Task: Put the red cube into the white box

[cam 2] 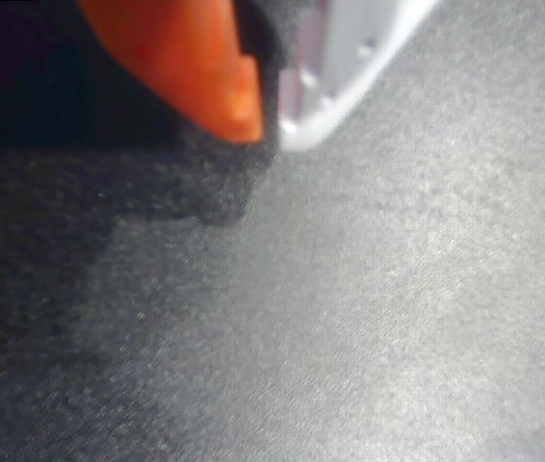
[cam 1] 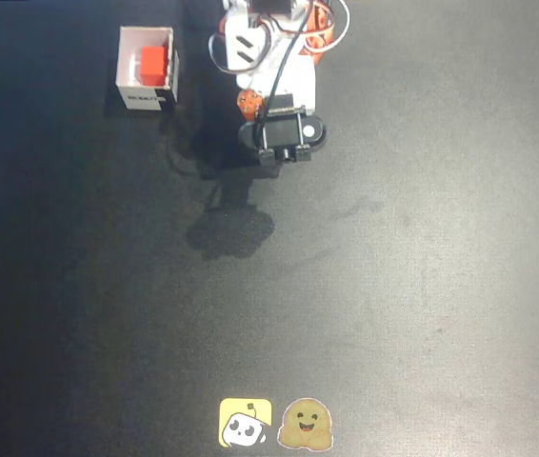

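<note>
In the overhead view the red cube [cam 1: 151,65] lies inside the white box [cam 1: 146,98] at the table's far left. The box stands upright with its dark label on the near wall. My arm [cam 1: 274,86] is folded at the top centre, to the right of the box and apart from it, with its black wrist camera [cam 1: 284,136] facing down. In the wrist view my gripper [cam 2: 268,130] hangs over bare black mat. Its orange finger [cam 2: 205,67] and white finger [cam 2: 340,67] meet at the tips with nothing between them.
The table is a black mat [cam 1: 422,267]. Two stickers lie at its near edge: a yellow one [cam 1: 245,423] and a brown one [cam 1: 306,425]. The arm's shadow [cam 1: 229,228] falls on the mat below the wrist.
</note>
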Action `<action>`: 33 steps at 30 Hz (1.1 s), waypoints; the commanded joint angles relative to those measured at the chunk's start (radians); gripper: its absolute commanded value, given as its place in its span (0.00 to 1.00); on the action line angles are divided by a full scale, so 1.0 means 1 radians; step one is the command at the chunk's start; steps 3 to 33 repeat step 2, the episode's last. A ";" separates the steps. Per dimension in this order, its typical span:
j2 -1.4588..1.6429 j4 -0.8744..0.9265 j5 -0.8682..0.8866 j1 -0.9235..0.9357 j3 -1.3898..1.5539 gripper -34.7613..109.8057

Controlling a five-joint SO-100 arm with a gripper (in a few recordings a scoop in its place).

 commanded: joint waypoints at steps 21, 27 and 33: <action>0.005 0.002 -0.003 0.006 -0.005 0.24; 0.005 0.002 -0.003 0.006 -0.005 0.24; 0.005 0.002 -0.003 0.006 -0.005 0.24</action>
